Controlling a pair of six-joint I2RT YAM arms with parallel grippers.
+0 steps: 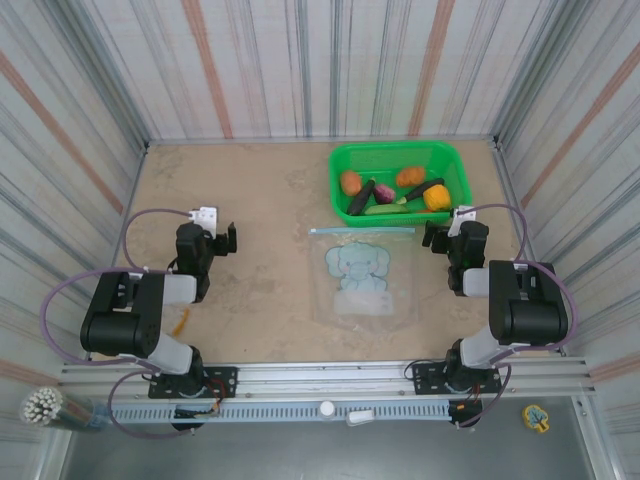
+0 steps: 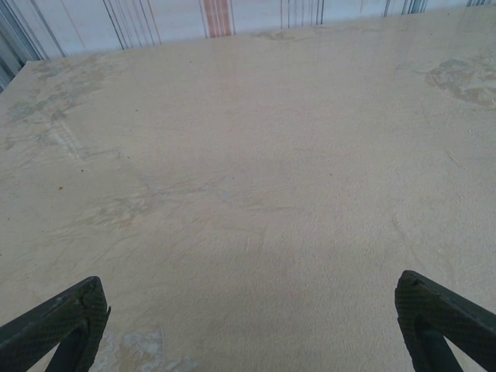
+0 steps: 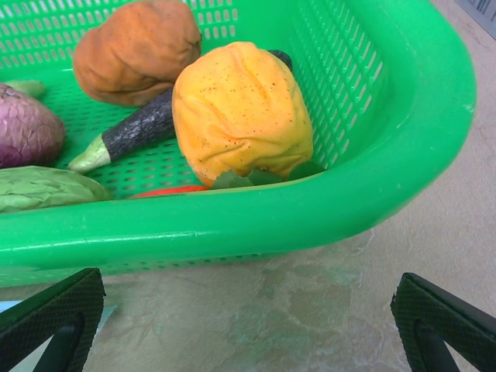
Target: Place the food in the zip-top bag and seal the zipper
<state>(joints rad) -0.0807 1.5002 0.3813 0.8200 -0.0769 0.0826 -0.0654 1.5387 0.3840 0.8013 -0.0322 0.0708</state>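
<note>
We've got both sets of fingers spread wide and holding nothing: the left gripper [image 2: 248, 329] hangs over bare table [image 2: 248, 155], the right gripper [image 3: 248, 322] just short of the green basket [image 3: 325, 205]. The food [image 3: 240, 108] sits in that basket. The zip-top bag [image 1: 358, 285] lies flat just beside it, with its zipper [image 1: 362, 230] on the edge nearest the basket.

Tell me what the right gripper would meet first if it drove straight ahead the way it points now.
Most likely the near wall of the green basket, with the yellow pepper just behind it. The right gripper stands open; if angled downward, it could touch the table first.
</note>
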